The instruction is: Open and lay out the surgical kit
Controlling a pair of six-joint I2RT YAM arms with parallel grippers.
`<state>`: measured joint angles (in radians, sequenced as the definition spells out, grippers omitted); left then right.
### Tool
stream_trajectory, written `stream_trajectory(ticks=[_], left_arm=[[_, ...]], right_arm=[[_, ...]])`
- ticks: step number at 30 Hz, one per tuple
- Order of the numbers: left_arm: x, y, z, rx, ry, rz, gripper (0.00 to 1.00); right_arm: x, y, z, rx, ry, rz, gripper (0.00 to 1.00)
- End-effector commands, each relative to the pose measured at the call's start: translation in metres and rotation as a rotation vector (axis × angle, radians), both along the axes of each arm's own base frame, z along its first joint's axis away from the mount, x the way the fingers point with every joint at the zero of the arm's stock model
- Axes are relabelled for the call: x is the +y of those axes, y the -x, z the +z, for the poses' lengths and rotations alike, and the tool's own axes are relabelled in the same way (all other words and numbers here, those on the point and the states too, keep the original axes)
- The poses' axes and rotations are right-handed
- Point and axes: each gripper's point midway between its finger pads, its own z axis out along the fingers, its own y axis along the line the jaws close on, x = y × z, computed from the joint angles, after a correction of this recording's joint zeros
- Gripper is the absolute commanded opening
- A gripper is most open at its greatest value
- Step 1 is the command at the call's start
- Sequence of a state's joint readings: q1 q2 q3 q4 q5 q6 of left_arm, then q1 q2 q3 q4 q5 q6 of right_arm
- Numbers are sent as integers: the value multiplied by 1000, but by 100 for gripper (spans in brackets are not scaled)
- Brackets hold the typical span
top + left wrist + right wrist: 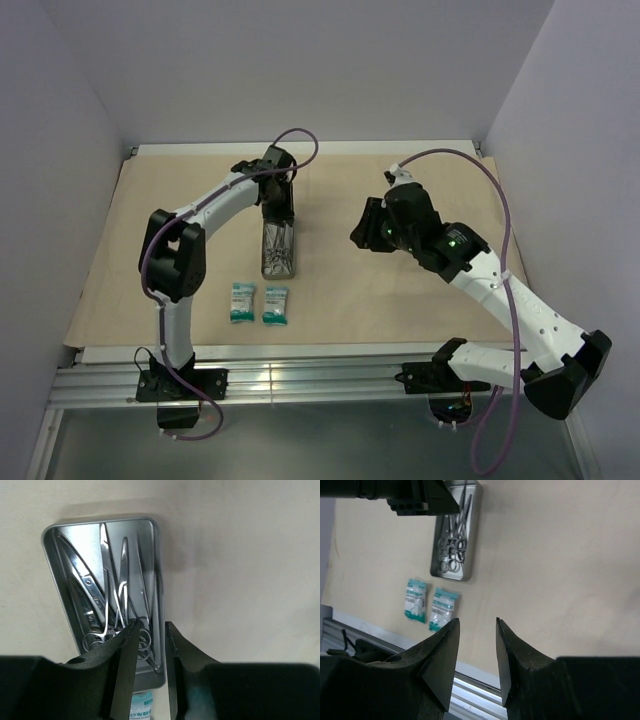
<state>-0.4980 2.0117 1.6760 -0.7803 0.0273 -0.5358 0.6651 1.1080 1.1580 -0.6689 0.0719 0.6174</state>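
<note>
The tan wrap [400, 290] lies spread flat on the table. The grey metal tray [264, 250] sits on it left of centre and holds the silver ring-handled scissors and forceps [90, 587] and thin tweezers [125, 570]. Two teal-white packets [242, 301] [275, 304] lie side by side in front of the tray. My left gripper [151, 630] is narrowly open over the tray [55, 575]; the tray's right rim shows in the gap between the fingers. My right gripper [476, 625] is open and empty, raised above bare wrap right of the tray [470, 535].
An aluminium rail [300, 375] runs along the table's near edge, in front of the wrap. White walls close in the left, back and right sides. The left arm [405, 492] crosses the top of the right wrist view, over the tray.
</note>
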Motion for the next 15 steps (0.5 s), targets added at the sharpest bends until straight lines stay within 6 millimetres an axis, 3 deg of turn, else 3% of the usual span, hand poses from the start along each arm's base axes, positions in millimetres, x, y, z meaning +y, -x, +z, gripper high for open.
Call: stream_trajectory(ticks=[1, 7, 15], left_arm=[[11, -7, 2, 1, -73, 30, 34], [21, -12, -6, -10, -141, 18, 34], [21, -12, -30, 19, -160, -15, 35]], right_arm=[[-20, 5, -3, -14, 47, 4, 43], [-37, -9, -8, 0, 65, -73, 43], [-38, -16, -6, 22, 64, -110, 42]])
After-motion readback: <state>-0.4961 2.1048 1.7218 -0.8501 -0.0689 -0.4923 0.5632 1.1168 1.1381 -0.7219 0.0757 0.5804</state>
